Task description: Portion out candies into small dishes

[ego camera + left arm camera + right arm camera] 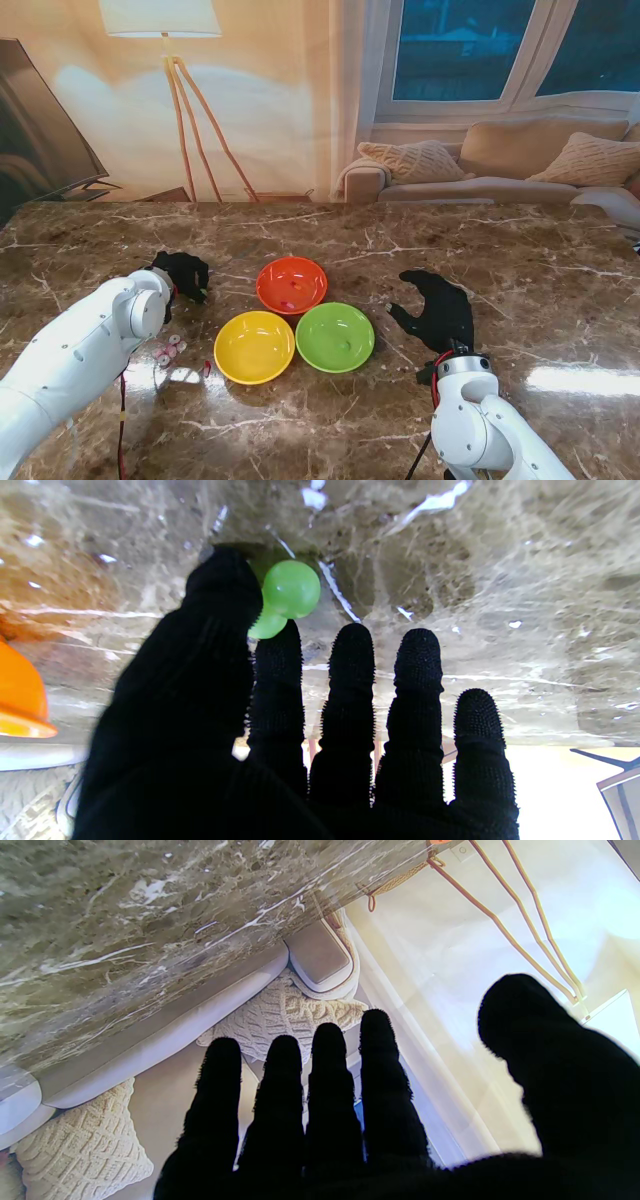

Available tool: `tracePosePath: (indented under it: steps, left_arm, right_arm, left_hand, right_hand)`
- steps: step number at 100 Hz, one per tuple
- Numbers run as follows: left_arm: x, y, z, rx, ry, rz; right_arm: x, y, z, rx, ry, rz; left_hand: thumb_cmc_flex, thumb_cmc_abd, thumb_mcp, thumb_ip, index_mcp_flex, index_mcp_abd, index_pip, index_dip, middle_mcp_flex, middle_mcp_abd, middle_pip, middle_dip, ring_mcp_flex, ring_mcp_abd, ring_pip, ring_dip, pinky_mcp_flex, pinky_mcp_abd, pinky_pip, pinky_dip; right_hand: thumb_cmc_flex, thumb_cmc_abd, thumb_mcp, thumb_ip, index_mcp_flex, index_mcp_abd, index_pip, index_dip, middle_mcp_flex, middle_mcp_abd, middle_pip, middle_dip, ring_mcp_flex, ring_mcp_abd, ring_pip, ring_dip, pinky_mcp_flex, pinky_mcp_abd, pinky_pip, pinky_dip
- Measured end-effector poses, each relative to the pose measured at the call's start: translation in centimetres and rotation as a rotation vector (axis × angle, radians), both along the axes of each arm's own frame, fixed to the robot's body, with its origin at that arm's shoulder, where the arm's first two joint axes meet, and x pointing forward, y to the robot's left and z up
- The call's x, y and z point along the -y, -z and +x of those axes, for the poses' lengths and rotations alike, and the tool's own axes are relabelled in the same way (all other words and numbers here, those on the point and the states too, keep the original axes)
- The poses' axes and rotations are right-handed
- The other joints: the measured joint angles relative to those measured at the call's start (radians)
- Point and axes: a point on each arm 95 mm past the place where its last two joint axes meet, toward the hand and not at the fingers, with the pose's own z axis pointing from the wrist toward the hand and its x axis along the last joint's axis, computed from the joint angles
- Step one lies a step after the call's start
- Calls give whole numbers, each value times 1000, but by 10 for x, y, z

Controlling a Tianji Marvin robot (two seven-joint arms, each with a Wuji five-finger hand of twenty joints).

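Three small dishes stand together mid-table: an orange dish [291,284] with a few candies in it, a yellow dish [254,346] and a green dish [335,337]. My black-gloved left hand [183,273] is low over the table, left of the orange dish. In the left wrist view a round green candy [291,589] sits between the thumb [225,595] and index fingertip [277,645], close to the marble; the other fingers [417,670] are stretched out. My right hand [437,308] hovers open to the right of the green dish, fingers [320,1075] spread, holding nothing.
Several wrapped pink-and-white candies [170,350] lie on the table beside my left forearm, left of the yellow dish. The orange dish's rim [20,695] shows at the edge of the left wrist view. A sofa [500,165] and floor lamp [175,70] stand beyond the table's far edge.
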Motion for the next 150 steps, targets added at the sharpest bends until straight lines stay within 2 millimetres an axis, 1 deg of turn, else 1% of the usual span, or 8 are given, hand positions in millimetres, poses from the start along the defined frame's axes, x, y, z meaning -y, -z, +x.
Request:
tracePosePath:
  steps: [5, 15, 24, 57, 83, 117, 133, 150]
  left_arm:
    - [0, 0, 0, -1, 2, 1]
    - [0, 1, 0, -3, 4, 3]
    - [0, 0, 0, -4, 5, 3]
    - [1, 1, 0, 3, 14, 1]
    - [1, 0, 0, 15, 13, 1]
    - [1, -7, 0, 43, 12, -8]
    - [4, -14, -1, 66, 16, -18]
    - [8, -33, -7, 119, 29, -34]
  right_arm:
    - [0, 0, 0, -1, 0, 0]
    - [0, 0, 0, -1, 0, 0]
    - [0, 0, 0, -1, 1, 0]
    - [1, 1, 0, -2, 1, 1]
    - [0, 1, 0, -6, -2, 6]
    - [0, 1, 0, -7, -4, 5]
    - [0, 2, 0, -7, -4, 5]
    - [0, 2, 0, -6, -3, 4]
  left_hand:
    - [0, 0, -6, 0, 0, -10, 23, -5, 35, -11, -1, 46, 14, 0, 2, 0, 3, 0, 8, 8]
    - [0, 2, -6, 0, 2, -17, 34, -6, 58, -19, -5, 82, 36, -2, 10, 0, 5, 0, 12, 8]
    - [0, 3, -10, 0, 20, -22, 50, -46, 103, -25, -20, 119, 37, -2, 13, 0, 6, 0, 14, 8]
    - [16, 3, -11, 2, 48, -22, 52, -91, 122, -32, -55, 119, 37, -2, 13, -1, 6, 0, 14, 8]
    - [27, 12, -16, 2, 50, -22, 37, -93, 122, -32, -74, 119, 37, -2, 13, -2, 5, 0, 14, 8]
    - [27, 12, -20, 2, 51, -22, 35, -93, 122, -32, -76, 120, 37, -2, 13, -2, 4, 0, 14, 8]
    - [27, 12, -21, 2, 52, -22, 33, -93, 122, -32, -76, 120, 37, -2, 13, -2, 4, 0, 14, 8]
    - [27, 12, -21, 2, 52, -22, 32, -93, 122, -32, -77, 121, 37, -2, 13, -2, 4, 0, 14, 8]
  right_hand:
    - [0, 0, 0, 0, 0, 0, 0, 0, 0, 0, 0, 0, 0, 0, 0, 0, 0, 0, 0, 0]
    - [0, 0, 3, 0, 0, 0, 0, 0, 0, 0, 0, 0, 0, 0, 0, 0, 0, 0, 0, 0]
    - [0, -2, 3, 0, 0, -1, 0, 0, 0, 0, 0, 0, 0, 0, 0, 0, 0, 0, 0, 0]
    - [0, -2, 12, 0, 0, -1, 0, 0, 0, 0, 0, 0, -2, 0, 0, 0, 0, 1, 11, 12]
    - [0, -2, 12, 0, 0, -2, 0, 0, 0, 0, 0, 0, -2, 0, 0, 0, 1, 1, 11, 12]
    - [0, -2, 13, 0, 0, -2, 0, 0, -1, 0, 0, 0, -2, 0, 0, 0, 1, 10, 11, 12]
    - [0, -2, 15, 0, 0, -2, 0, 0, -1, 0, 0, 0, -2, 0, 0, 0, 1, 10, 11, 13]
    - [0, -2, 15, 0, 0, -2, 0, 0, -1, 0, 0, 0, -2, 0, 0, 0, 1, 10, 11, 13]
